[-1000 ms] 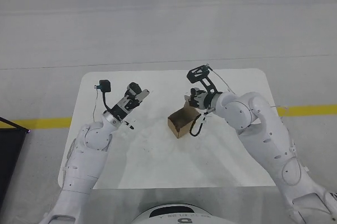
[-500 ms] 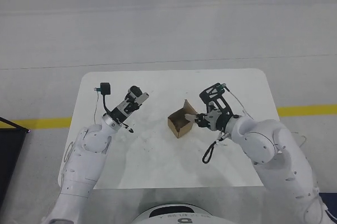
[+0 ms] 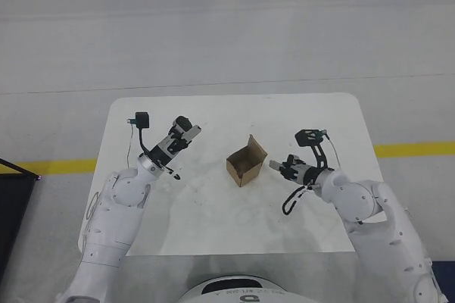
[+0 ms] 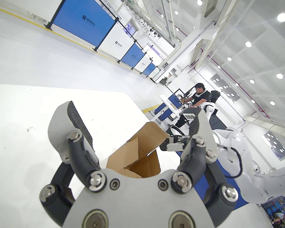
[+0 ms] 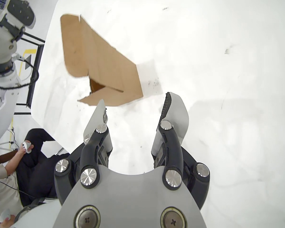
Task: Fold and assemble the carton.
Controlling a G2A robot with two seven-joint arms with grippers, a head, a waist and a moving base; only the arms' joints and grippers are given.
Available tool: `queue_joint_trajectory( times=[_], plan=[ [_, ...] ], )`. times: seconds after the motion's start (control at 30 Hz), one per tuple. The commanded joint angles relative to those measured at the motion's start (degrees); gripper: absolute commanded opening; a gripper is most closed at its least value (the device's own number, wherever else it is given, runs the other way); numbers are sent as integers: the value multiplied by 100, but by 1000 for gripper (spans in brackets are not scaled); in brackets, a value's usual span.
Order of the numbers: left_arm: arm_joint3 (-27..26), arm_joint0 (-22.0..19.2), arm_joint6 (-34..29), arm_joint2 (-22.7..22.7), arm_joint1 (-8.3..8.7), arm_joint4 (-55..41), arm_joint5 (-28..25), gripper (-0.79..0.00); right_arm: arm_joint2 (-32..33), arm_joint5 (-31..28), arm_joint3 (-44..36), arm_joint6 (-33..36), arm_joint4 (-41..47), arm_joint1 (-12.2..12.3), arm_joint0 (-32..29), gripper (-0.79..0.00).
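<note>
Brown carton [image 3: 244,163] sits near the middle of the white table [image 3: 212,220], between the two arms; one flap stands up on its far side; in the left wrist view its open end [image 4: 137,153] faces the left arm, inner flaps partly folded in.

Right gripper [image 3: 276,165] sits low and just beside the carton; from above, a small gap shows between them; fingers spread, nothing between them; in its own wrist view the fingertips [image 5: 135,99] point at the near corner of the carton [image 5: 104,65].

Left gripper [image 3: 188,129] is well apart from the carton, pointed toward it; fingers [image 4: 68,110] spread wide, holding nothing [image 4: 134,110].
</note>
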Motion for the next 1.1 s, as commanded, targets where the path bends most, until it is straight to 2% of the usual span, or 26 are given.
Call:
queue_joint_trajectory(
  times=[0.0,0.3,0.37,0.5,0.6,0.73,0.93,1.0,1.07],
  plan=[
    [0,0,0,0,0,0,0,0,-190,113,318,16,-4,-35,474,-302],
    [0,0,0,0,0,0,0,0,-1163,616,1313,231,-1,-256,2226,-363],
    [0,0,0,0,0,0,0,0,-1393,650,1522,302,-10,-313,2566,-348],
    [0,0,0,0,0,0,0,0,-1749,792,1684,403,-99,-402,2953,-225],
    [0,0,0,0,0,0,0,0,-1757,872,1369,455,-99,-395,2789,-179],
    [0,0,0,0,0,0,0,0,-1508,729,462,784,-311,-267,2107,-126],
    [0,0,0,0,0,0,0,0,-1012,828,-765,1255,-915,-78,1074,-148],
    [0,0,0,0,0,0,0,0,-895,903,-954,1309,-1064,-44,834,-151],
    [0,0,0,0,0,0,0,0,-842,1025,-914,1276,-1173,-32,700,-191]
  ],
)
